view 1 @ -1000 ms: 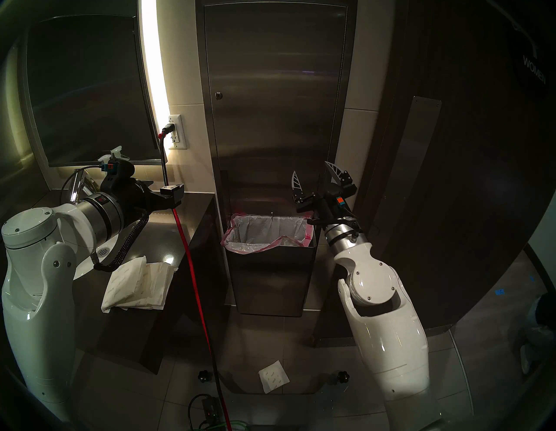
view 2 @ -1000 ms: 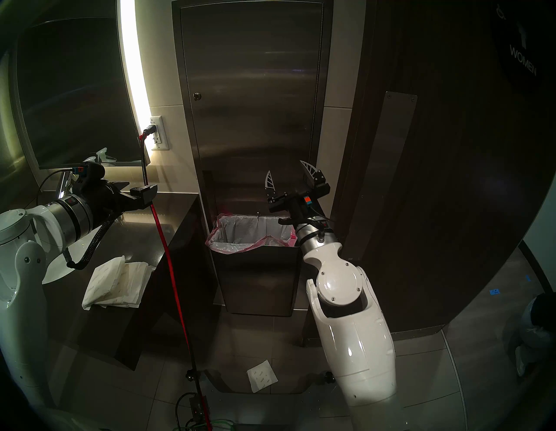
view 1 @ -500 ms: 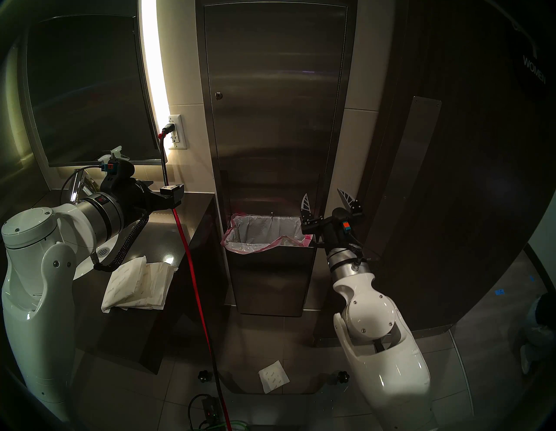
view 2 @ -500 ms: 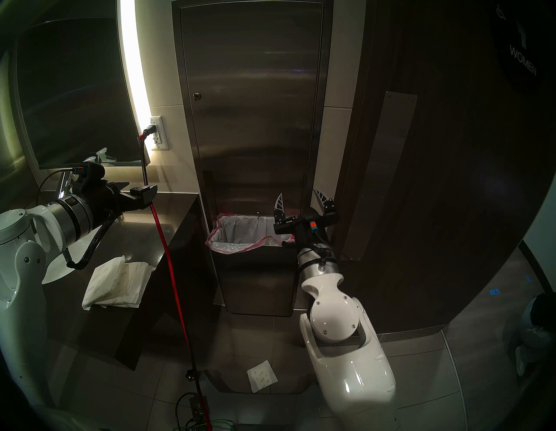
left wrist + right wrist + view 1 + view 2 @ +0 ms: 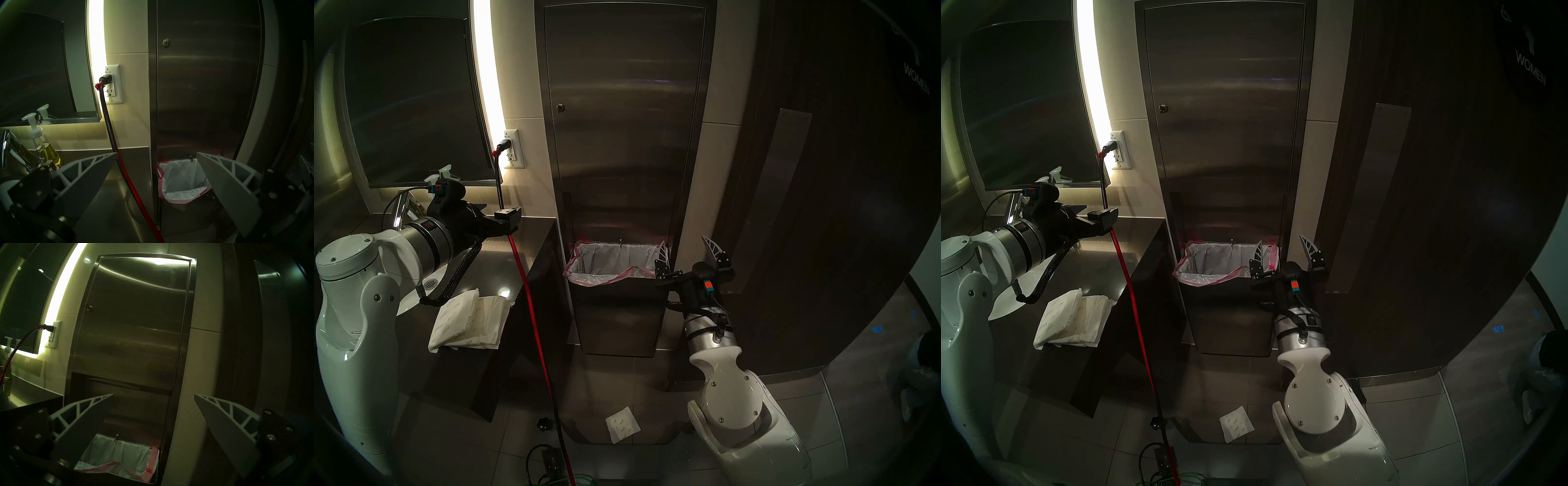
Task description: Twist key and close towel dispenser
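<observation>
The towel dispenser is a tall steel wall cabinet. Its long door lies flush in the frame. The small brass key sticks in the round lock at the door's left edge; it also shows in the left wrist view and the right wrist view. My right gripper is open and empty, low beside the right rim of the pink-edged bin liner, far below the key. My left gripper is open and empty, over the counter left of the dispenser.
A red-and-black cord runs from the wall outlet down past the counter's edge to the floor. A stack of paper towels lies on the counter, one sheet on the floor. A soap bottle stands by the faucet. The dark door's push plate is at the right.
My right arm has dropped and drawn back from in front of the dispenser's lower opening to beside the bin's rim, still open. The left arm has not moved.
</observation>
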